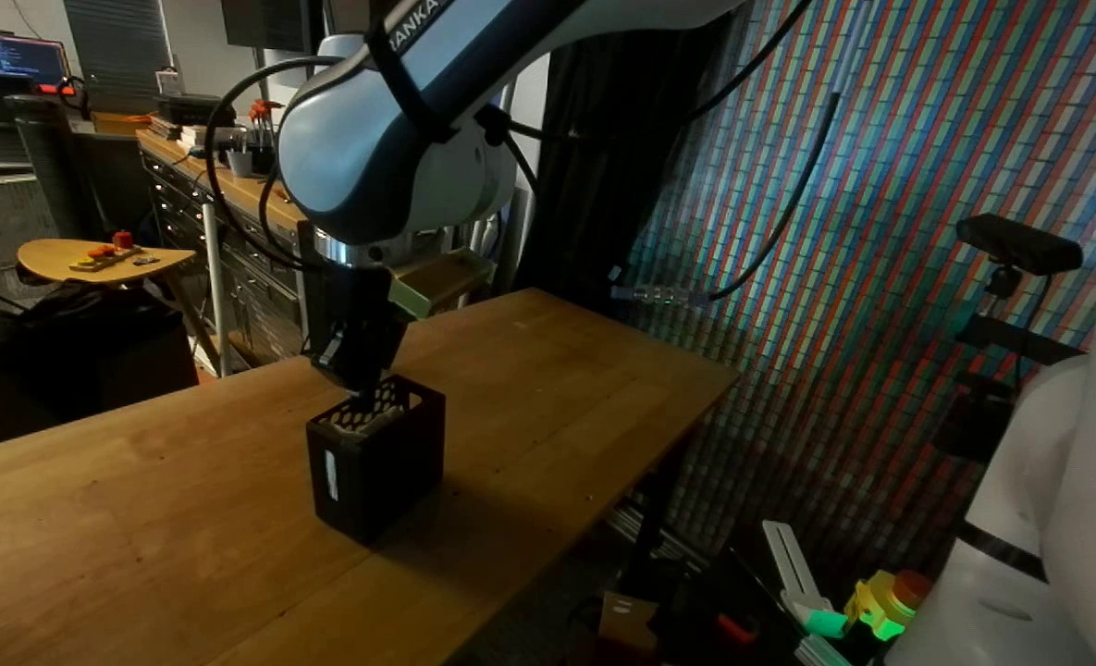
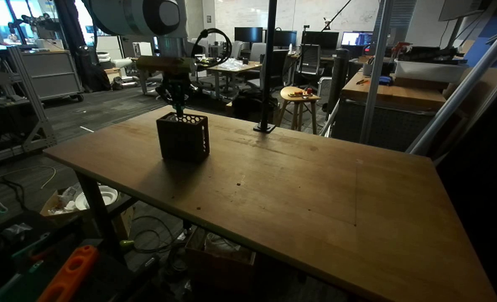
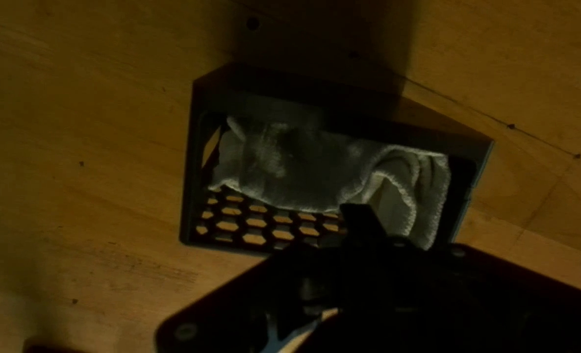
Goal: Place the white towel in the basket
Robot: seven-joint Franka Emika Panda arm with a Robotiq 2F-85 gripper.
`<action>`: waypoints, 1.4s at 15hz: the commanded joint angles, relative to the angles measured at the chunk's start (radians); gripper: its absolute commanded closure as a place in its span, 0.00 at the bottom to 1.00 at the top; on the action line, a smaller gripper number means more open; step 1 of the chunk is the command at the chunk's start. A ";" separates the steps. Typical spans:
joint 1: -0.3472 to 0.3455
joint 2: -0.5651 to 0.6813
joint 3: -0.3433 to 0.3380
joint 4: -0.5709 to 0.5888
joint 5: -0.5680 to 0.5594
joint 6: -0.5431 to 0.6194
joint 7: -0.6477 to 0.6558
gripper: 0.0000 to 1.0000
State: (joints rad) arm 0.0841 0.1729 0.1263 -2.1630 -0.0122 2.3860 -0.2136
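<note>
One towel (image 3: 310, 169) is lying in the basket (image 1: 386, 472); my gripper (image 3: 363, 215) is hanging above, jaws meeting; whether they're pinching it isn't showing.

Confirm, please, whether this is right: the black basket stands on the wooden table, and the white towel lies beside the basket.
One thing is wrong: the white towel does not lie beside the black basket; it lies inside it, as the wrist view shows. The basket does stand on the wooden table, as you wrote.
</note>
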 commanded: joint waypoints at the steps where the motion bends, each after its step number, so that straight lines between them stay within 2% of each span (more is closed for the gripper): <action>1: 0.023 -0.011 0.001 0.048 -0.036 -0.060 0.045 1.00; 7: 0.049 0.011 0.008 0.085 -0.029 -0.075 0.084 1.00; 21: 0.054 0.023 0.012 0.047 -0.010 -0.033 0.124 1.00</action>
State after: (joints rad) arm 0.1365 0.1951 0.1345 -2.1150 -0.0252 2.3399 -0.0996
